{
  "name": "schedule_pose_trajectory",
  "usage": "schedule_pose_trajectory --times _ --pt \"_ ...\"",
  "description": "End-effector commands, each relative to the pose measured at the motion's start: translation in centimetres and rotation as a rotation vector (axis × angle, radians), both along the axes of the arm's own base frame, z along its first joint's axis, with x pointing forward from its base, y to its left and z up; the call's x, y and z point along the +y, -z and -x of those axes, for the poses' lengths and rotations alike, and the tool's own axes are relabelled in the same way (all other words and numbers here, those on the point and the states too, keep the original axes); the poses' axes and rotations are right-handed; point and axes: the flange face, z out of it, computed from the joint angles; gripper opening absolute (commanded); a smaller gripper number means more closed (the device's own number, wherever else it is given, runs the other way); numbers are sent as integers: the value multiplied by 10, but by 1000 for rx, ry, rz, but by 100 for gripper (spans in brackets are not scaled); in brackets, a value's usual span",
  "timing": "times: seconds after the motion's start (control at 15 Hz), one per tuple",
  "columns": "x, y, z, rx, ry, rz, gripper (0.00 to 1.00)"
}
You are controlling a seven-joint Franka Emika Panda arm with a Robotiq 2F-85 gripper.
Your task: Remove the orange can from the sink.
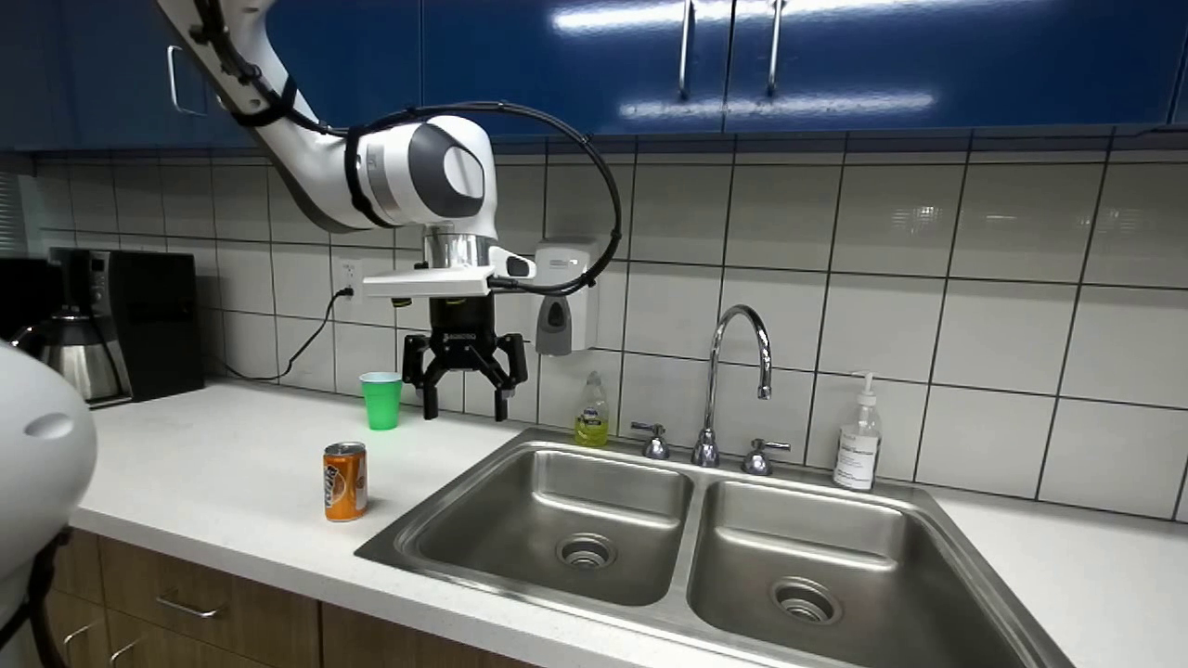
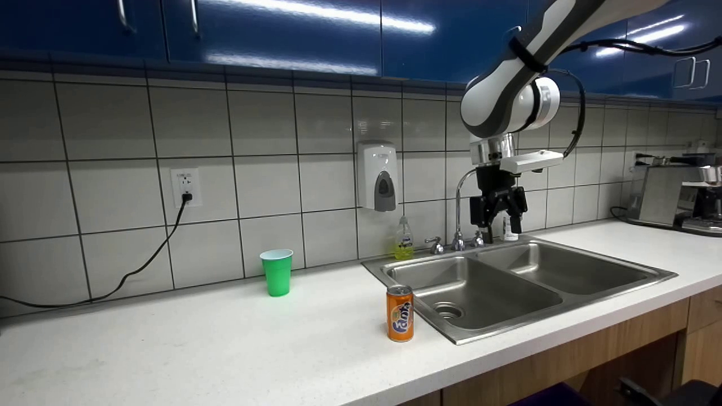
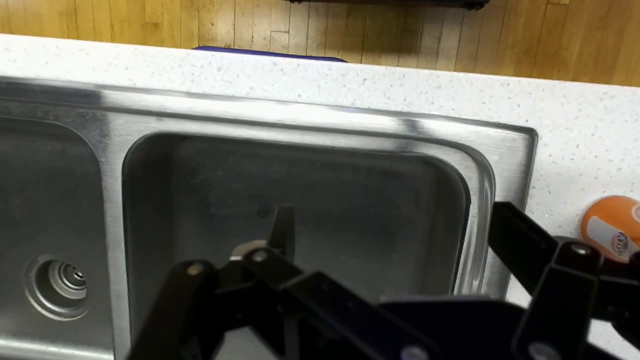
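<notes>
The rounded white arm has dark-grey panels, black straps, a looping black cable and black fingers.

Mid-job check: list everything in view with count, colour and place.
counter: 1, white, around the sink
sink: 1, silver, in the counter
orange can: 1, orange, counter beside the sink
faucet: 1, chrome, sink's back rim
faucet handles: 2, chrome, by the faucet
dish soap: 1, yellow, sink's back edge
pump bottle: 1, clear, sink's back edge
soap dispenser: 1, white and grey, wall
outlet: at least 1, white, wall
cup: 1, green, counter near wall
coffee maker: 1, black, counter beyond cup
metal machine: 1, silver, counter beyond sink
cabinets: several, blue, overhead
drawers: several, brown, under counter
unclear object: 1, purple, below counter
arm: 1, white, above counter
gripper: 1, black, open above sink
</notes>
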Motion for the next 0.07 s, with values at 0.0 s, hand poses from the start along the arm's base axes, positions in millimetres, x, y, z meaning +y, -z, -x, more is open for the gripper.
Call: schedule_pose_trajectory --times 0.0 --pt "0 0 0 1 0 0 100"
